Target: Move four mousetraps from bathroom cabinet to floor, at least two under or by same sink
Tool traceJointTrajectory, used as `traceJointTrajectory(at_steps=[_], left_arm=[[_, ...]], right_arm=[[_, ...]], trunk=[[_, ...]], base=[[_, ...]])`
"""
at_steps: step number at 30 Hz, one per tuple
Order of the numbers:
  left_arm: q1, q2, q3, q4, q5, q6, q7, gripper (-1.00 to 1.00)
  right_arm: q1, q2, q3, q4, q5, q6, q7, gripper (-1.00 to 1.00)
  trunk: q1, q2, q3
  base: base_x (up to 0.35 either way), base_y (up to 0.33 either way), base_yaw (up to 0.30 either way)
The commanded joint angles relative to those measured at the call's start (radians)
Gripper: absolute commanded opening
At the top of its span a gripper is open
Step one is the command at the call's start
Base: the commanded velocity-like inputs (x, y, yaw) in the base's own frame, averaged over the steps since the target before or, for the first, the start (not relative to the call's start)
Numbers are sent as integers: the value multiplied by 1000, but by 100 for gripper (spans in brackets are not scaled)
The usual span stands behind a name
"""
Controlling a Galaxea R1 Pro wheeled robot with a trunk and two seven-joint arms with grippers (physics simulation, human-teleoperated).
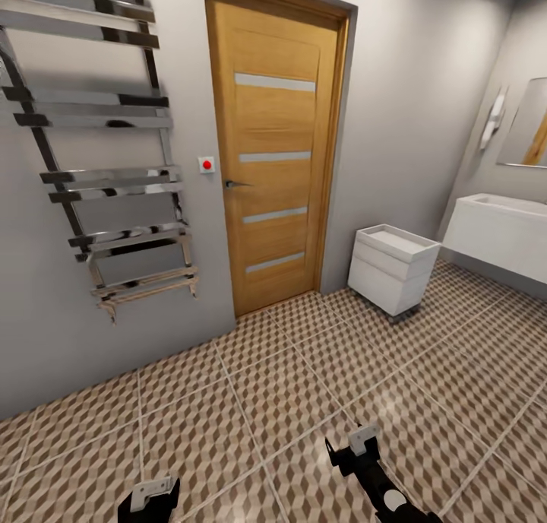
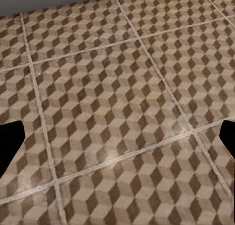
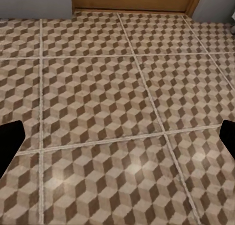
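Even, soft light; faint glare on the bathroom floor [image 3: 132,168]; slightly blurry renders.

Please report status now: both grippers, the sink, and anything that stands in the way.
Left gripper open, empty. Right gripper open, empty. Sink ahead right on the wall. Small white drawer unit beside it; tiled floor between.

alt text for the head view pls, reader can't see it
Bathroom with cube-patterned floor tiles and a closed wooden door, a chrome towel rail to its left. At right, a small white drawer unit and a white wall-hung sink.
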Motion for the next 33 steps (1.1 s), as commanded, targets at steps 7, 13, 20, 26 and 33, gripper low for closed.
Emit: traceJointTrajectory(at_steps=[7,13,20,26,33], left_arm=[[-1,0,6,1,0,-3,-5,100],[-1,0,7,1,0,-3,-5,100],[-1,0,7,1,1,-3,-5,100],[-1,0,8,1,1,-3,-5,100],[-1,0,7,1,1,-3,-5,100]], right_arm=[[0,0,-2,0,9,-2,0,100],[0,0,-2,0,9,-2,0,100],[0,0,-2,0,9,-2,0,100],[0,0,-2,0,9,-2,0,100],[0,0,-2,0,9,-2,0,100]], trunk=[[0,0,-8],[0,0,-15],[0,0,-22],[0,0,-28],[0,0,-36]], base=[[111,-300,197],[113,-300,197],[113,-300,198],[113,-300,198],[67,-153,198]])
